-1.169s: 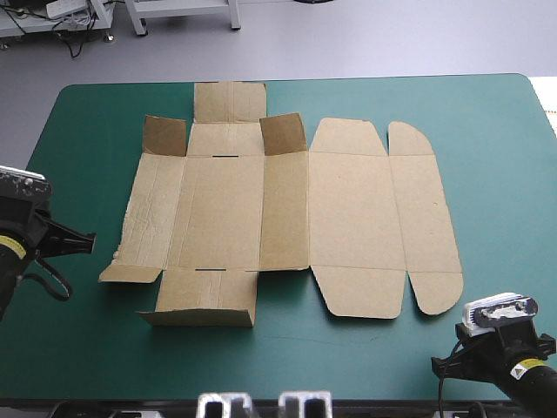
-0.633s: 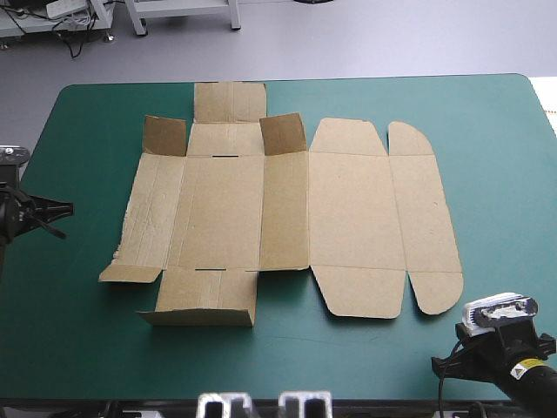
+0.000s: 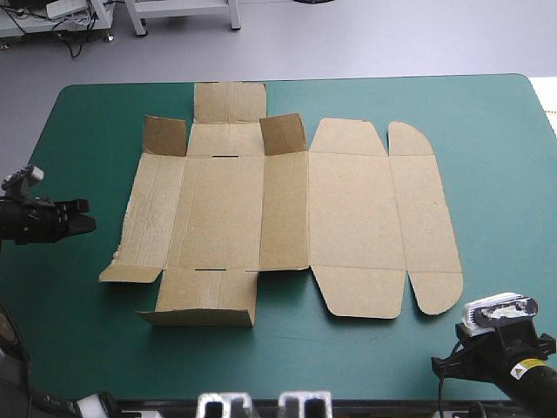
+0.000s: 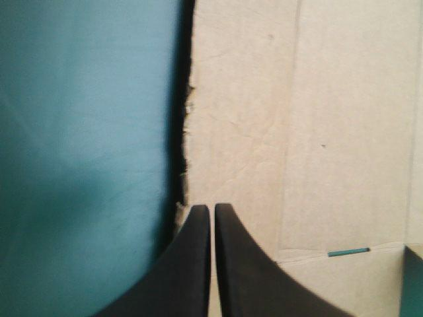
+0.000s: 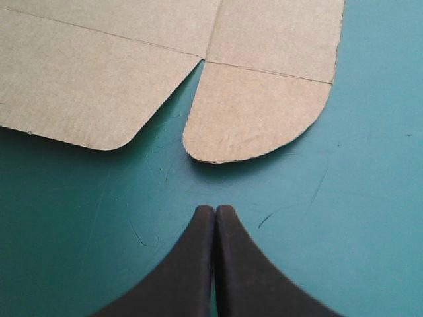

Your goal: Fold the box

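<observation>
Box [image 3: 287,213] lies opened out flat mid-table on the cover [image 3: 487,157], a little left of centre, with the lid panels to the right and the base and walls to the left. Left gripper [image 4: 211,209] is pressed together to one point, aimed at the box's ragged left edge [image 4: 188,132]; the high view shows a strip of cover between the tip and the board. Right gripper [image 5: 215,210] is likewise pressed together, near the table's near right corner, pointing at the rounded tab [image 5: 254,115] but clear of it, and pinching nothing. My reading is that the step in hand is raising the left wall [image 3: 155,209]. To do it well I would bring the closed tip low along the cover and under the edge, not onto it. I would enter mid-length rather than at a corner and lift about the crease. The sheet looks light and may slide right, so I would pin the base with the right gripper. The torn edge may snag. Two far flaps [image 3: 165,135] stand partly up and the near flap [image 3: 207,300] is slightly lifted; I judge these go inside the walls. Containers: no tray formed yet, and nothing lies on or in the board
</observation>
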Action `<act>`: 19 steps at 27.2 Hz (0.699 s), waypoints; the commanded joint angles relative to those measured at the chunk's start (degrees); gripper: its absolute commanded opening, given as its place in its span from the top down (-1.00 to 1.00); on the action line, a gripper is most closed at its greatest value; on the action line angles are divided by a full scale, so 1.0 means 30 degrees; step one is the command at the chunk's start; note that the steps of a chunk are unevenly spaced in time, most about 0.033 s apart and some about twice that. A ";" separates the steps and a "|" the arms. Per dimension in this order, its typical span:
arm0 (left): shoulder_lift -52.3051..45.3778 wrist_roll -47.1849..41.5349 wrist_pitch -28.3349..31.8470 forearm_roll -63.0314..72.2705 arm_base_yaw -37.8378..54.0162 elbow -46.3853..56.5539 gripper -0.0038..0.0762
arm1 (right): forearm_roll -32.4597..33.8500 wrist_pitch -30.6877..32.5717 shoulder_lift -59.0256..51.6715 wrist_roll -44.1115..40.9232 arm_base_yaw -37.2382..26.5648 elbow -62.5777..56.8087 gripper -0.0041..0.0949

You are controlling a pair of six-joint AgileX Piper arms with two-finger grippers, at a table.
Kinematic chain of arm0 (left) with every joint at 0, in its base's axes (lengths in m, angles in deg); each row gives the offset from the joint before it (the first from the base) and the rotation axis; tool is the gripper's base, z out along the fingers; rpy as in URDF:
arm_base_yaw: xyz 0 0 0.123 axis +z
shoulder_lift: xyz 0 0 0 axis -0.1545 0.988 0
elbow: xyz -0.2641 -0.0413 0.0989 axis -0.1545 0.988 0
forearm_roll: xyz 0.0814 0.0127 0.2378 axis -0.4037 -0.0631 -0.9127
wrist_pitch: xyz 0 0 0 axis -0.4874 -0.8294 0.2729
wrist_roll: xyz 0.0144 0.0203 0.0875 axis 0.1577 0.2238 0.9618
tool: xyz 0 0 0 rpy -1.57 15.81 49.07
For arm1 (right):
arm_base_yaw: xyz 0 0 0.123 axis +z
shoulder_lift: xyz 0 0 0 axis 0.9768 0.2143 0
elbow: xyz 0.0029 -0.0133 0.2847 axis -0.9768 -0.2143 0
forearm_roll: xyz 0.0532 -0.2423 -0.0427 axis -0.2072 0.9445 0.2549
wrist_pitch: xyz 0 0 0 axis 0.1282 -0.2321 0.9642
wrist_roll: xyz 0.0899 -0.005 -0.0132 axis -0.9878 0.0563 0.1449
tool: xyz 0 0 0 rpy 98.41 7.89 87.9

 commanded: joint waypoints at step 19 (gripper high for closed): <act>0.1586 0.2352 -0.2183 0.1899 -0.0016 -0.0673 -0.19 | -0.0348 -0.1001 0.0174 0.0158 0.0034 0.0397 0.96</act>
